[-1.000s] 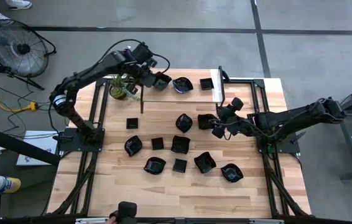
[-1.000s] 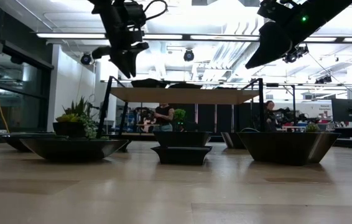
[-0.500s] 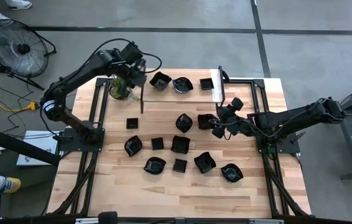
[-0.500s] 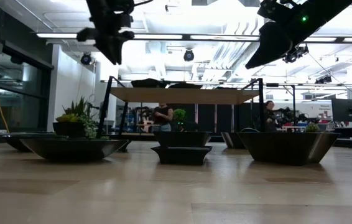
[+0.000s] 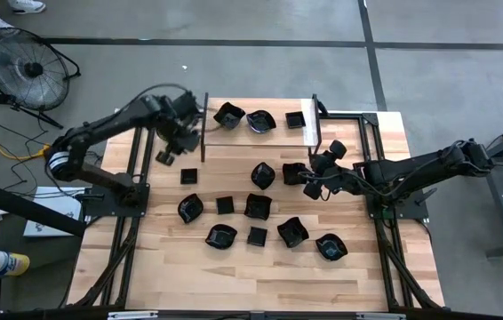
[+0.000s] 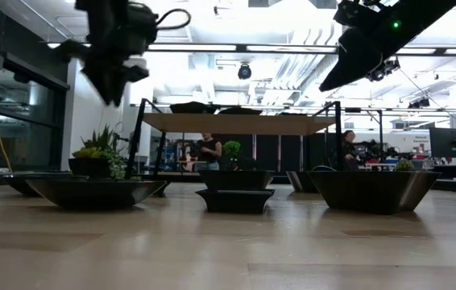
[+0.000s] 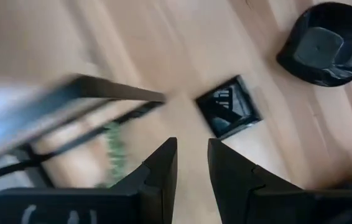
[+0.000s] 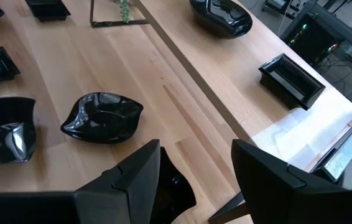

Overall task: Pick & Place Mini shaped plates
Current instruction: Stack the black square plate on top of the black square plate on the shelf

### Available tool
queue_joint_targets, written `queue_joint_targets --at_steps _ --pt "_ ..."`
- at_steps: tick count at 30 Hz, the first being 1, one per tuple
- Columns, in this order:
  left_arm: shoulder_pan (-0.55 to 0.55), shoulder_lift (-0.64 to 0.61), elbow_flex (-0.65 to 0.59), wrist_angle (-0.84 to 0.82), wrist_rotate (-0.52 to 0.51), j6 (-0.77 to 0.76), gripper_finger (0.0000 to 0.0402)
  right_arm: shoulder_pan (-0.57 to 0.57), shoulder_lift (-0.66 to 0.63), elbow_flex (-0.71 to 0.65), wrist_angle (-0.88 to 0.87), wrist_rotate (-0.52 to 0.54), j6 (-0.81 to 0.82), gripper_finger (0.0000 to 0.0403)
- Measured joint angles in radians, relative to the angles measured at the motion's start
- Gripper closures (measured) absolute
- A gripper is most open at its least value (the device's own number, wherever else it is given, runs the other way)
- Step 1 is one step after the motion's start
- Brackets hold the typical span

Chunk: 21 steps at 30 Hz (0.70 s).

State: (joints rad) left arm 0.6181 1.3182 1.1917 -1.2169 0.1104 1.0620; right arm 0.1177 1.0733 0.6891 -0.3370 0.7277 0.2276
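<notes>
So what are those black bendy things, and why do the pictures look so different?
They are two robot arms at a pale wooden table. One picture looks down from above, one peeks along the tabletop, and two come from cameras on the arms' wrists. Many small glossy black dishes lie on the table, three more on a raised wooden shelf. The left claw hovers empty beside the shelf above a small square dish. The right claw waits, open, over the middle dishes, holding nothing.

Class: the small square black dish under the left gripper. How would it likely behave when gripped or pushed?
The square dish looks glossy, so probably slippery between fingers. It looks rigid and flat-based, so it should slide rather than roll or tip. Its sheen suggests glaze or hard plastic, so it may chip if dropped.
</notes>
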Motion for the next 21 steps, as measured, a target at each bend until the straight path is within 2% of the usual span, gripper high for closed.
queue_joint_targets --at_steps 3,9,13,18,21 --pt "-0.032 -0.079 -0.145 0.067 -0.036 -0.105 0.0316 0.0 0.0 0.0 0.0 0.004 0.0 0.0208" --pt "-0.089 -0.248 -0.403 0.215 -0.07 -0.476 0.0316 0.0 0.0 0.0 0.0 0.005 0.016 0.0208" --pt "-0.121 -0.296 -0.403 0.298 -0.15 -0.695 0.0316 0.0 0.0 0.0 0.004 0.006 0.034 0.0208" --pt "-0.122 -0.317 -0.404 0.316 -0.152 -0.843 0.0316 0.0 0.0 0.0 0.001 -0.002 0.06 0.0208" --pt "-0.122 -0.314 -0.405 0.301 -0.147 -0.855 0.0316 0.0 0.0 0.0 -0.004 -0.002 0.057 0.0208"
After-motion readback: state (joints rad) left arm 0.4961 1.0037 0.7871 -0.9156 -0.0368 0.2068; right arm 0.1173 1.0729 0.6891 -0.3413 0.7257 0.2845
